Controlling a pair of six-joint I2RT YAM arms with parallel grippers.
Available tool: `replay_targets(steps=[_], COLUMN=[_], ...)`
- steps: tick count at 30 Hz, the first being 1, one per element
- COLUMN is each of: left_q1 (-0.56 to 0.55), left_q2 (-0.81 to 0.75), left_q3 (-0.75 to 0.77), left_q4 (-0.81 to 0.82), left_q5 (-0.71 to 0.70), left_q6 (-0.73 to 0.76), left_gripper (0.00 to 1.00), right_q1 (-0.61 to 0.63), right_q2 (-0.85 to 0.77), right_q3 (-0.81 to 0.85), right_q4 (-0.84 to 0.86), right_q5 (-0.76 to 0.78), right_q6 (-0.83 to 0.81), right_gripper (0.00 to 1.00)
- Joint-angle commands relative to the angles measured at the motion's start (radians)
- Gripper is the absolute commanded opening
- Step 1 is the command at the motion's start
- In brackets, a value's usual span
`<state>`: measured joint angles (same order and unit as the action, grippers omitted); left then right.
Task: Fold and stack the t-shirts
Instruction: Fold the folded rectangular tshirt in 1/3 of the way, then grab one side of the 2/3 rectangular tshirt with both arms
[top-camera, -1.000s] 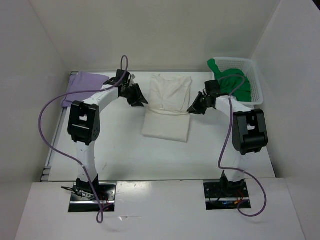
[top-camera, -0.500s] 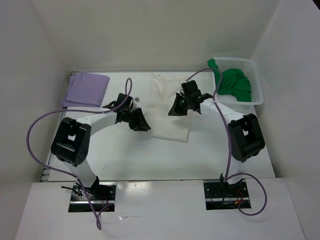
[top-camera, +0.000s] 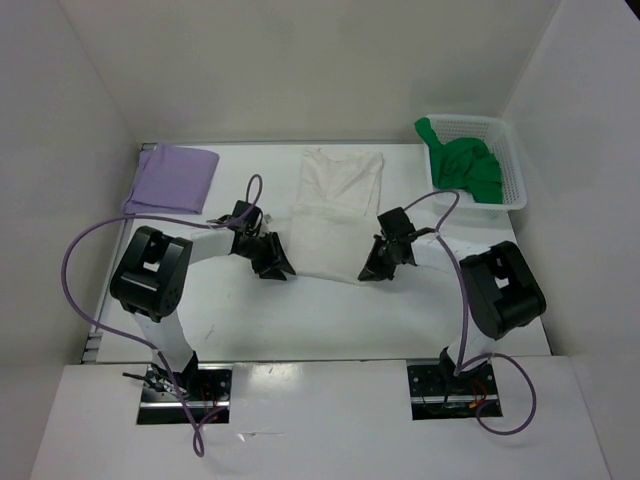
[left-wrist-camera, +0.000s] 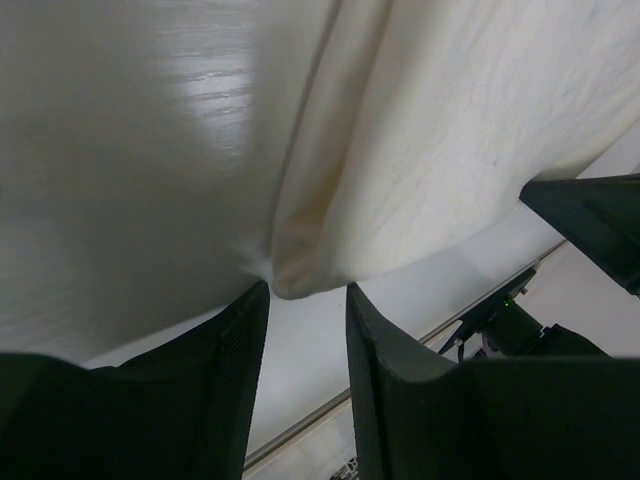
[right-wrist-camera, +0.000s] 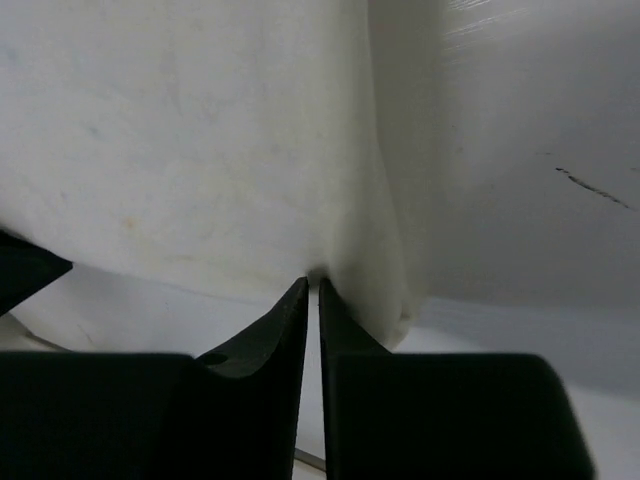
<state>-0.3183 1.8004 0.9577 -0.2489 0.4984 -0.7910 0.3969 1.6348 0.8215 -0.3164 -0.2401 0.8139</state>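
I have both arms reaching in over the white counter (top-camera: 300, 320), one at each near corner of the cream-white cloth t-shirt (top-camera: 335, 195). It lies spread in the middle of the counter, its far end flat and its near edge running between my two pincers.

My left pincer (top-camera: 276, 266) is at the near left corner. In its wrist view the two black fingers (left-wrist-camera: 232, 350) stand clearly apart, about half open, with bare counter showing between them. The rounded, folded corner of the shirt sits right at the mouth between the tips. I cannot see it squeezed by either finger.

My right pincer (top-camera: 372, 270) is at the near right corner. Its jaws are drawn almost together, with only a thin slit left. The shirt's edge is gathered into that slit at the very tips, and a crease runs away from them up the cloth, so this side has the shirt pinched.

The lavender purple cloth t-shirt (top-camera: 173, 180) lies folded flat at the far left of the counter, well apart from my arms. The bright green cloth t-shirt (top-camera: 468, 170) is bunched inside the white plastic mesh basket (top-camera: 511, 160) at the far right corner, with one part draped over the basket's rim.
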Motion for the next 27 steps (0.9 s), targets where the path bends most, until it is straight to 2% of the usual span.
replay_targets(steps=[1,2,3,6,11,18,19,22,23,25,26,27], left_q1=[0.034,0.035,0.035,0.035,0.035,0.035,0.035,0.035,0.035,0.035,0.035,0.035], left_q2=[-0.018,-0.044,-0.062,-0.147,-0.124,-0.015,-0.006,0.007,0.007,0.007,0.007,0.007], left_q3=[-0.019,-0.031,-0.031,-0.085,-0.094,-0.039,-0.030,-0.030,-0.030,-0.021,-0.020,-0.020], left_q4=[-0.032,-0.041,-0.041,-0.021,0.048,0.120,0.120,0.129,0.129,0.129,0.129,0.129], left_q5=[-0.023,-0.023,-0.023,-0.037,-0.037,-0.012,-0.012,-0.012,-0.012,-0.023,-0.023,-0.033], left_q6=[0.018,0.018,0.018,-0.013,-0.079,-0.117,-0.117,-0.117,-0.117,-0.117,-0.117,-0.117], left_gripper=[0.45,0.47,0.51,0.59,0.62,0.49,0.45,0.37,0.29,0.21,0.17,0.11], right_q1=[0.002,0.002,0.002,0.002,-0.035,-0.046,-0.046,-0.046,-0.046,-0.046,-0.046,-0.046], right_q2=[-0.087,-0.128,-0.156,-0.272,-0.322,-0.222,-0.190,-0.158,-0.144,-0.119,-0.119,-0.109], right_q3=[-0.016,-0.016,-0.007,-0.042,-0.133,-0.168,-0.168,-0.159,-0.159,-0.159,-0.159,-0.150], right_q4=[0.016,0.016,0.007,-0.003,-0.003,0.082,0.082,0.105,0.118,0.128,0.128,0.128], right_q5=[0.058,0.058,0.058,0.084,0.082,0.053,0.053,0.053,0.062,0.062,0.062,0.053], right_q6=[0.021,0.021,0.030,0.053,0.082,0.073,0.073,0.073,0.073,0.064,0.064,0.064], right_gripper=[0.15,0.22,0.34,0.49,0.56,0.57,0.57,0.50,0.44,0.31,0.18,0.12])
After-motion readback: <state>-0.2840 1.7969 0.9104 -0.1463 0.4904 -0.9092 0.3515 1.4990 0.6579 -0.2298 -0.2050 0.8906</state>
